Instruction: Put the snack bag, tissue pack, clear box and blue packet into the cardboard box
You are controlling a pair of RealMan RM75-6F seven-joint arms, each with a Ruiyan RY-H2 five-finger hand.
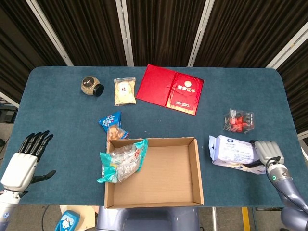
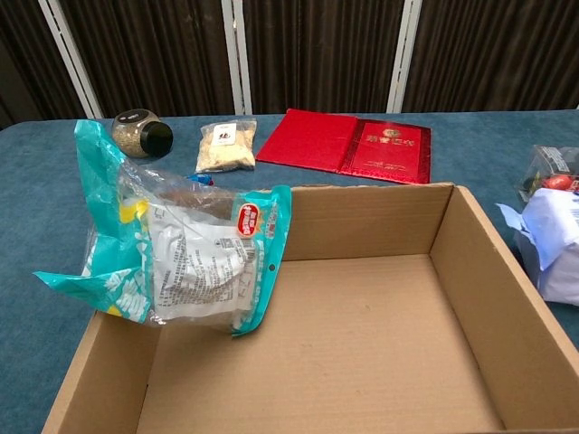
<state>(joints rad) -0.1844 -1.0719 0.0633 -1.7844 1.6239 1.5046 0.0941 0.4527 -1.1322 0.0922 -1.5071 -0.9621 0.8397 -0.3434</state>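
The right hand (image 1: 266, 153) sits at the table's (image 1: 57, 115) right edge, fingers curled onto the right end of the tissue pack (image 1: 233, 151), gripping it; the pack lies just right of the cardboard box (image 1: 187, 195), apart from its wall. The clear box (image 1: 239, 120) is behind the pack, near the right edge. The snack bag (image 1: 122, 160) is draped over the box's left wall, partly inside. The blue packet (image 1: 112, 124) lies just behind the box's back-left corner. The left hand (image 1: 24, 161) hovers at the front-left corner, fingers spread, holding nothing, well apart from everything.
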